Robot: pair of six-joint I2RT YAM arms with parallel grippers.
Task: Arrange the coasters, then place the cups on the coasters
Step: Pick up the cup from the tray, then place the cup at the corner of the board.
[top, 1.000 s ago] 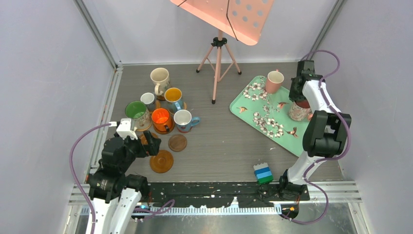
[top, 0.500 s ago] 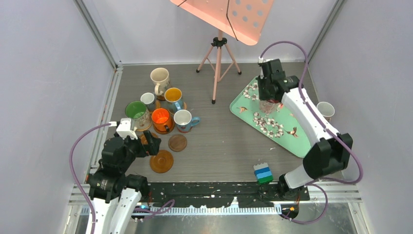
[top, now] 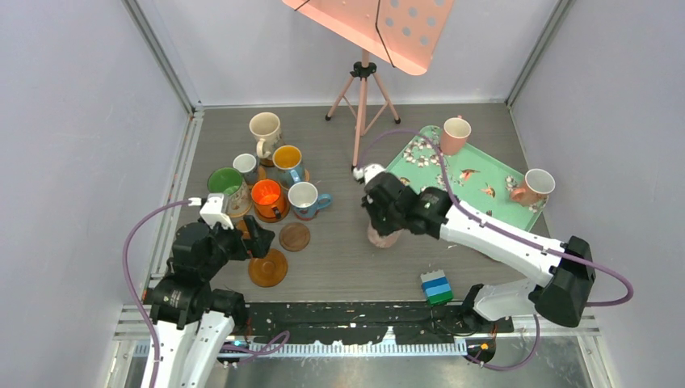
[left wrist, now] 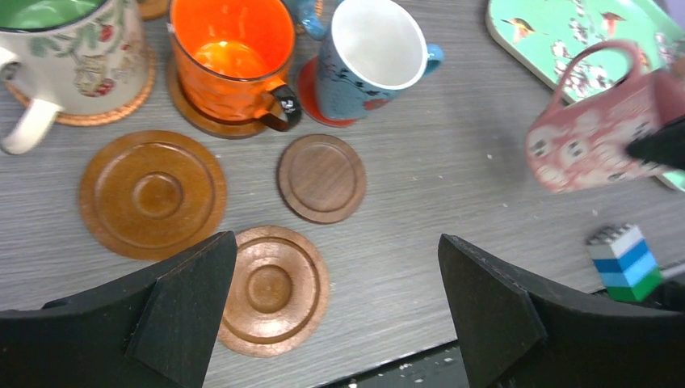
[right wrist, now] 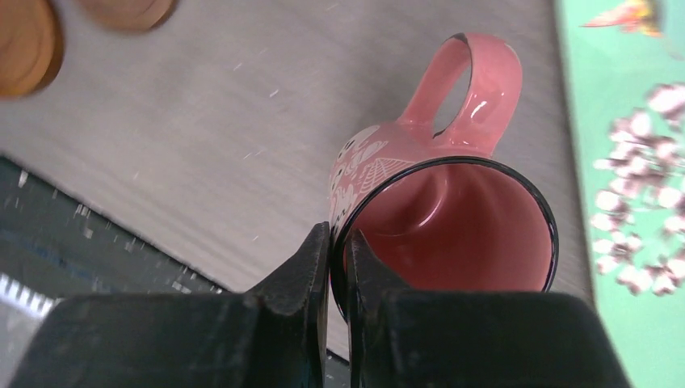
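Grey desk (top: 347,267): we see right hand (right wrist: 335,236) pinching pink mug (right wrist: 452,218) rim; bare coasters (top: 294,236) at its 9 o'clock, left hand (left wrist: 335,242) spread above.

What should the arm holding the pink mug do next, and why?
Probably swing it left and lower it onto the small dark coaster. The right pincer grips the pink mug by its rim, with no coaster under it, and that coaster is empty and looks the nearest one to the mug.
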